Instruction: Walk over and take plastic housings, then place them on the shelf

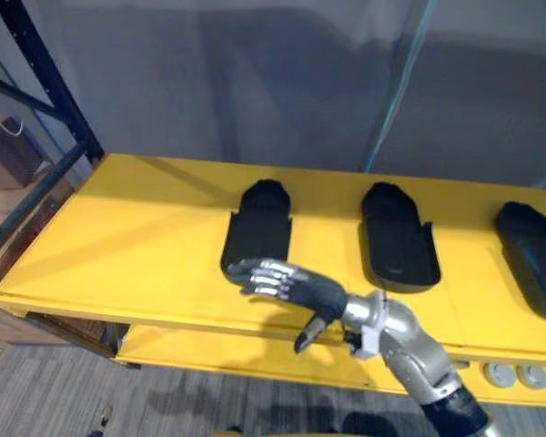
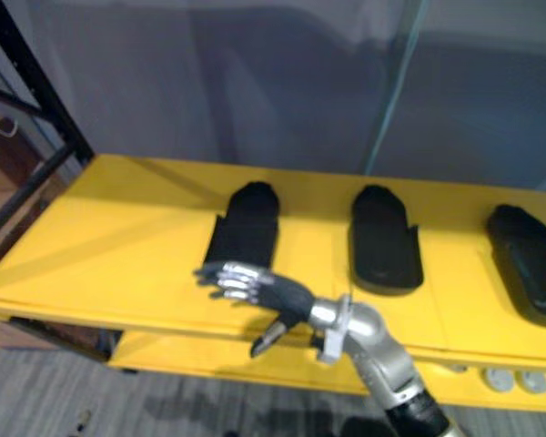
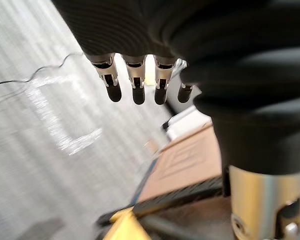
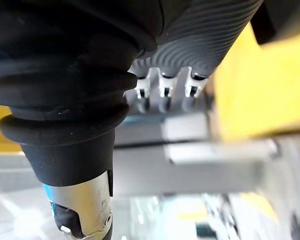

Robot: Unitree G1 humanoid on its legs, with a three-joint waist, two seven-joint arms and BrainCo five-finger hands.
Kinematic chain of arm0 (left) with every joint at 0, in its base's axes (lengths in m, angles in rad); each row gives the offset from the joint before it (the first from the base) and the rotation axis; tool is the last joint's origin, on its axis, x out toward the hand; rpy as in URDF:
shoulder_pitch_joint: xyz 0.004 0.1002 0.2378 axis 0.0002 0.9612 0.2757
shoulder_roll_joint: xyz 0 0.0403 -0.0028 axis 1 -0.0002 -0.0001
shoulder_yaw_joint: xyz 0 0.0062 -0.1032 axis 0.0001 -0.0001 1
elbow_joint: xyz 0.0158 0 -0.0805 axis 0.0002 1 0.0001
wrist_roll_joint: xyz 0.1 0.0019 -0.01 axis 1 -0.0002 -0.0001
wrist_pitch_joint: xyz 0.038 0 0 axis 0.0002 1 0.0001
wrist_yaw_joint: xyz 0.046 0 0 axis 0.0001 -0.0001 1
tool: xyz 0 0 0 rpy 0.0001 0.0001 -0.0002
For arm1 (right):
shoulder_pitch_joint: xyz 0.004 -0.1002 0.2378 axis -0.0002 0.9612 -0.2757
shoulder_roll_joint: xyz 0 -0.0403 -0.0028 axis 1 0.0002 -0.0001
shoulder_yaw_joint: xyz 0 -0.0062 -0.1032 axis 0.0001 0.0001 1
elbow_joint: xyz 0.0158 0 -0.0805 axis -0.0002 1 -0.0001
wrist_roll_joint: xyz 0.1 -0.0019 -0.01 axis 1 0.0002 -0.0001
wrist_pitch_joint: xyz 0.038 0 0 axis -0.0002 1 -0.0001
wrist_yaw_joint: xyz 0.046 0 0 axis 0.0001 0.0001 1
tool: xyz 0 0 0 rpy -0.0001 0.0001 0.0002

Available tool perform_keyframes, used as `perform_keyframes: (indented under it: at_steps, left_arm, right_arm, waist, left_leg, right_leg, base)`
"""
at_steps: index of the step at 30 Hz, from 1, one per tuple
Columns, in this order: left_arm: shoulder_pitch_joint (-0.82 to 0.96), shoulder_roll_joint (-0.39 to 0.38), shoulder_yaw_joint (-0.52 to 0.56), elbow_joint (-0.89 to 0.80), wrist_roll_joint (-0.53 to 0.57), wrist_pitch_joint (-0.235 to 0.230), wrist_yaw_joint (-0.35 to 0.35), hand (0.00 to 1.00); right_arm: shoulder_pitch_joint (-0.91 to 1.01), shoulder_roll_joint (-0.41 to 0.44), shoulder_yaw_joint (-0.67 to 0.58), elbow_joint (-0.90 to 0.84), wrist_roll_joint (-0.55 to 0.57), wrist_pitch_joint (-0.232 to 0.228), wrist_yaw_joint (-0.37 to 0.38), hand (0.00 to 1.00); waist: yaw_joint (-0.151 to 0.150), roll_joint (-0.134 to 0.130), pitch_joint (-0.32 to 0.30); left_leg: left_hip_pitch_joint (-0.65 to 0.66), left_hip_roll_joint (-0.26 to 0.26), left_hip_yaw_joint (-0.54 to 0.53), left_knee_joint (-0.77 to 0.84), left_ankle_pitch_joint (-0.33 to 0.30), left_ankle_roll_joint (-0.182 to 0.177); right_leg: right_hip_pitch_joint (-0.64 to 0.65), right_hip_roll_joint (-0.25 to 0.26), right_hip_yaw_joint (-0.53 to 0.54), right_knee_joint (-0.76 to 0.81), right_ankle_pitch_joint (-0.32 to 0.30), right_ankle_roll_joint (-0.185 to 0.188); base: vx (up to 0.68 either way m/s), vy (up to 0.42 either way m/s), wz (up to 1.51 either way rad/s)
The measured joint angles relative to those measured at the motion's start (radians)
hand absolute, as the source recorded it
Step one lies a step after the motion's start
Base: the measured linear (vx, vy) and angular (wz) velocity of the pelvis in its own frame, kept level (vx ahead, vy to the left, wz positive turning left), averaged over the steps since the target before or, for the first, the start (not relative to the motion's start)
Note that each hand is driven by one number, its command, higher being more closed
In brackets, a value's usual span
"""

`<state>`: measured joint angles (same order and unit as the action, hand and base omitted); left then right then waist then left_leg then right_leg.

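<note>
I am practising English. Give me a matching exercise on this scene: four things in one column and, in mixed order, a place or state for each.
Things
1. left housing
2. right housing
3. right hand
4. left hand

Places or states
a. cut off by the eye view's right edge
b. open, at the front edge of the yellow shelf
c. lying on the shelf, nearest the right hand
d. open, above the grey floor

Pairs: 1-c, 2-a, 3-b, 4-d

Before me, a flat yellow shelf board (image 1: 136, 237) runs before a plain grey wall (image 1: 255, 82), framed at my left by a black metal rack upright (image 1: 50, 82), above grey streaked flooring (image 1: 55, 391); a lower yellow tier (image 1: 209, 350) sits beneath.
</note>
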<state>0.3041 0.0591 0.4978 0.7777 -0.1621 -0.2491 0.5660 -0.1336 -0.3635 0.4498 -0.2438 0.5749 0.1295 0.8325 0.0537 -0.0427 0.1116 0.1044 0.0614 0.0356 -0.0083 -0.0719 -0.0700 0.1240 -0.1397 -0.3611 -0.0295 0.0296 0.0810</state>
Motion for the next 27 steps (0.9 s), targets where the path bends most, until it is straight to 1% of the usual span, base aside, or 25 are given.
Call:
perform_keyframes:
  at_steps: [1,2,4,7,11,12,14,16,17,18,19,24,27]
  left_arm:
    - [0.000,0.003,0.000,0.011,-0.009,0.004,-0.008,0.00]
    - [-0.001,0.010,0.000,0.036,-0.030,0.012,-0.029,0.00]
    - [-0.001,0.013,0.000,0.053,-0.030,0.013,-0.041,0.00]
    - [-0.009,0.014,-0.002,0.077,-0.031,0.020,-0.062,0.00]
    - [-0.021,0.016,-0.014,0.092,-0.034,0.020,-0.068,0.00]
    - [-0.030,0.017,-0.022,0.104,-0.033,0.020,-0.068,0.00]
    - [-0.034,0.018,-0.045,0.107,-0.028,0.020,-0.069,0.00]
    - [-0.045,0.018,-0.050,0.107,-0.027,0.020,-0.069,0.00]
    - [-0.048,0.018,-0.050,0.107,-0.027,0.021,-0.069,0.00]
    - [-0.054,0.018,-0.054,0.107,-0.027,0.022,-0.068,0.00]
    - [-0.059,0.021,-0.065,0.107,-0.027,0.030,-0.068,0.00]
    - [-0.069,0.019,-0.087,0.107,-0.027,0.047,-0.067,0.00]
    - [-0.068,0.019,-0.088,0.107,-0.027,0.055,-0.067,0.00]
  right_arm:
    - [0.000,0.000,0.008,0.002,0.000,0.005,0.001,0.00]
    - [-0.004,0.000,0.025,0.014,0.000,0.007,0.011,0.00]
    - [-0.015,-0.002,0.040,0.026,0.000,0.009,0.021,0.00]
    - [-0.043,-0.001,0.075,0.031,0.000,0.029,0.042,0.00]
    - [-0.073,0.010,0.139,0.082,-0.021,0.032,0.032,0.00]
    - [-0.079,0.014,0.156,0.105,-0.035,0.031,0.011,0.00]
    - [-0.083,0.031,0.166,0.142,-0.050,0.015,-0.047,0.00]
    - [-0.089,0.057,0.161,0.188,-0.051,-0.043,-0.135,0.00]
    - [-0.090,0.064,0.158,0.195,-0.051,-0.059,-0.153,0.00]
    - [-0.095,0.080,0.151,0.214,-0.051,-0.094,-0.180,0.00]
    - [-0.095,0.090,0.139,0.232,-0.051,-0.116,-0.192,0.00]
    - [-0.116,0.144,0.119,0.318,-0.051,-0.169,-0.249,0.00]
    - [-0.116,0.169,0.118,0.363,-0.051,-0.178,-0.271,0.00]
  waist:
    - [0.001,-0.002,0.001]
    - [0.002,-0.010,0.001]
    - [0.004,-0.018,0.002]
    - [0.015,-0.025,0.001]
    - [0.022,-0.027,0.000]
    - [0.027,-0.027,0.000]
    - [0.032,-0.027,0.000]
    - [0.038,-0.028,0.000]
    - [0.040,-0.027,0.000]
    - [0.040,-0.028,0.001]
    - [0.041,-0.029,0.002]
    - [0.044,-0.026,0.012]
    - [0.045,-0.026,0.013]
  left_leg:
    - [0.000,0.000,-0.001,0.000,0.000,0.000]
    - [0.000,0.002,-0.002,0.000,0.000,0.000]
    - [0.000,0.004,-0.002,0.000,0.000,-0.001]
    - [-0.004,0.007,0.000,0.000,0.002,-0.003]
    - [-0.004,0.008,-0.003,0.001,0.003,-0.005]
    - [-0.004,0.008,-0.004,0.001,0.003,-0.005]
    - [-0.005,0.009,-0.007,0.001,0.003,-0.005]
    - [-0.007,0.010,-0.010,0.002,0.003,-0.005]
    - [-0.008,0.010,-0.012,0.002,0.003,-0.005]
    - [-0.014,0.010,-0.024,0.007,0.003,-0.005]
    - [-0.017,0.009,-0.026,0.011,0.003,-0.005]
    - [-0.018,0.009,-0.029,0.016,0.004,-0.007]
    - [-0.017,0.007,-0.033,0.017,0.006,-0.009]
  right_leg:
    - [-0.001,0.000,0.000,0.003,-0.003,0.002]
    - [-0.002,0.002,0.001,0.007,-0.009,-0.002]
    - [-0.005,0.003,0.003,0.012,-0.014,-0.004]
    - [-0.018,0.005,0.007,0.026,-0.019,-0.009]
    - [-0.018,0.007,0.006,0.027,-0.019,-0.008]
    - [-0.018,0.008,0.005,0.027,-0.018,-0.008]
    - [-0.018,0.009,0.005,0.027,-0.019,-0.009]
    - [-0.018,0.010,0.004,0.027,-0.020,-0.010]
    - [-0.017,0.010,0.004,0.027,-0.020,-0.010]
    - [-0.018,0.011,0.002,0.027,-0.020,-0.011]
    - [-0.017,0.010,-0.003,0.027,-0.020,-0.010]
    - [-0.016,0.006,-0.011,0.039,-0.024,-0.005]
    - [-0.015,0.002,-0.015,0.044,-0.027,0.000]
  base:
    - [-0.05,-0.006,0.01]
    - [-0.04,-0.010,0.01]
    - [-0.02,-0.006,0.00]
    - [0.00,0.000,0.00]
    - [0.00,0.000,0.00]
    - [0.00,0.000,0.00]
    - [0.01,0.003,0.03]
    - [0.00,0.002,0.03]
    - [0.00,0.000,0.09]
    - [0.00,0.001,0.14]
    - [-0.01,0.001,0.15]
    - [-0.02,0.003,0.03]
    - [-0.03,0.008,0.04]
